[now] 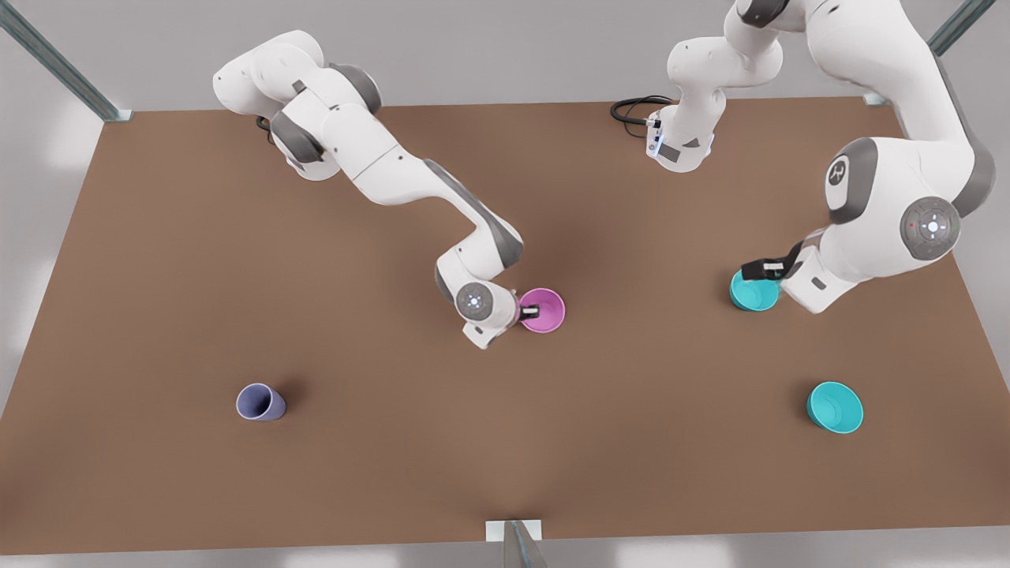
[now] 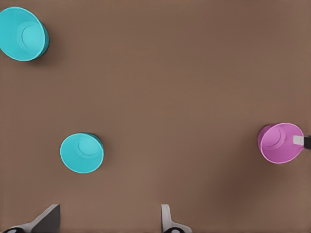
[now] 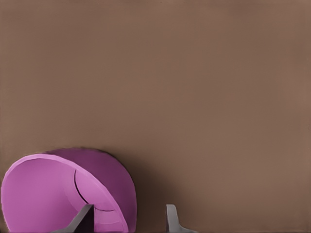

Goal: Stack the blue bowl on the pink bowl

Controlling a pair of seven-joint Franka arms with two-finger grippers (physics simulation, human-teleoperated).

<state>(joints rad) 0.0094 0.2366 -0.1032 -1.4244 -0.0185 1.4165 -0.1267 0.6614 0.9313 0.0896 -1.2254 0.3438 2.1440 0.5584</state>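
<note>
The pink bowl [image 1: 543, 310] sits mid-table [image 1: 158, 276]; the blue bowl [image 1: 753, 291] lies toward the front view's right, the wider bowl [image 1: 835, 407] nearer the camera, apparently; a cup [image 1: 260, 402] rests front-left

Brown tabletop [image 1: 237, 276], metal frame posts [image 1: 55, 67], grey wall behind

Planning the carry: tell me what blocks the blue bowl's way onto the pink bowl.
Nothing lies on the table between blue bowl and pink bowl, but the open right gripper sits at the pink bowl's rim, one finger inside. The open left gripper is by the blue bowl.
</note>
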